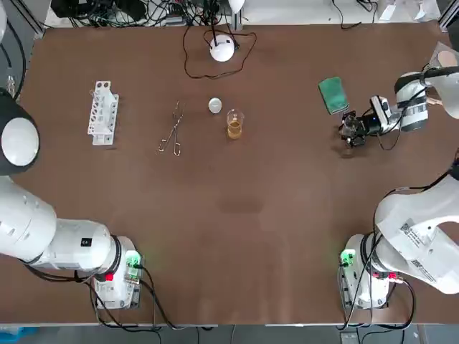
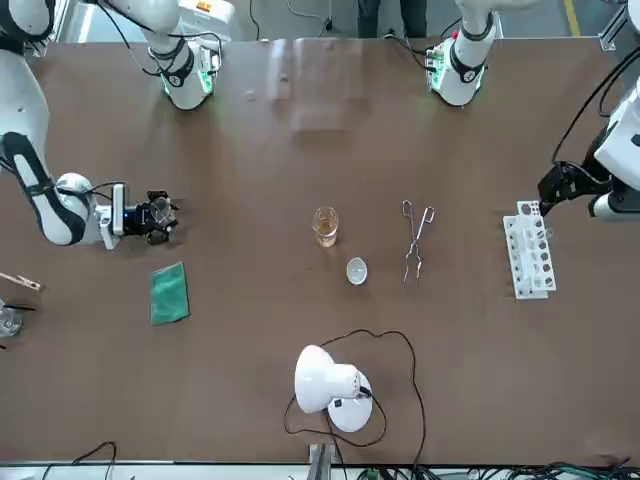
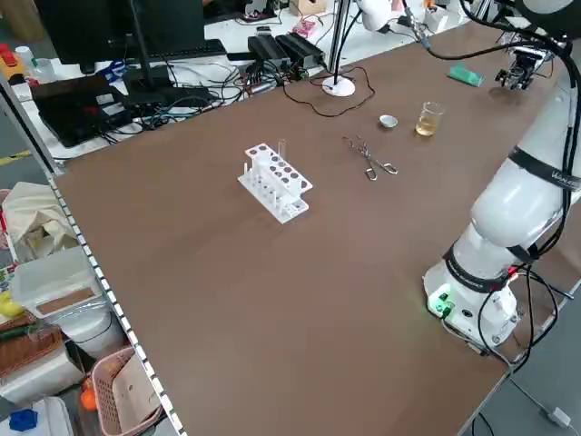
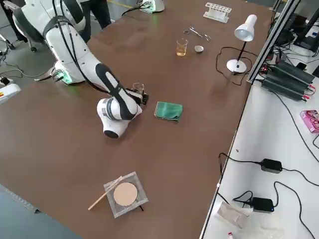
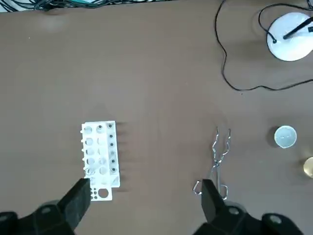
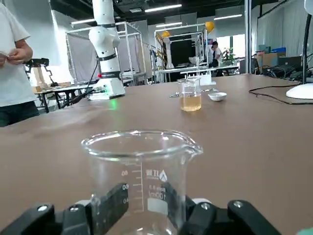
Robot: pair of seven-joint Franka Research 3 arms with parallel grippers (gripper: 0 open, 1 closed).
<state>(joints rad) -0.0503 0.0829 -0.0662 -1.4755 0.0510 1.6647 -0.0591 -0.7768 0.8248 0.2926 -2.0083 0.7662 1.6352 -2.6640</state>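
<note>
Clamping a beaker (image 6: 142, 156), base out of view, the right pincer (image 6: 145, 201) sits low; left pincer (image 5: 144, 192) gapes wide.

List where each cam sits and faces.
Top: overhead, looking down; left arm, right arm rooted at bottom.
Front: across the table, facing the robot; right arm at picture-left.
Left side: raised at robot's left, looking diagonally across; left arm nearest.
Right side: raised at its right; right arm nearest, by the green cloth.
Left wrist: high over the test tube rack, looking down; open left hand.
Right wrist: low, looking level across the table; right hand at empty beaker.
Shared: top and front both show amber-liquid beaker and tongs.
</note>
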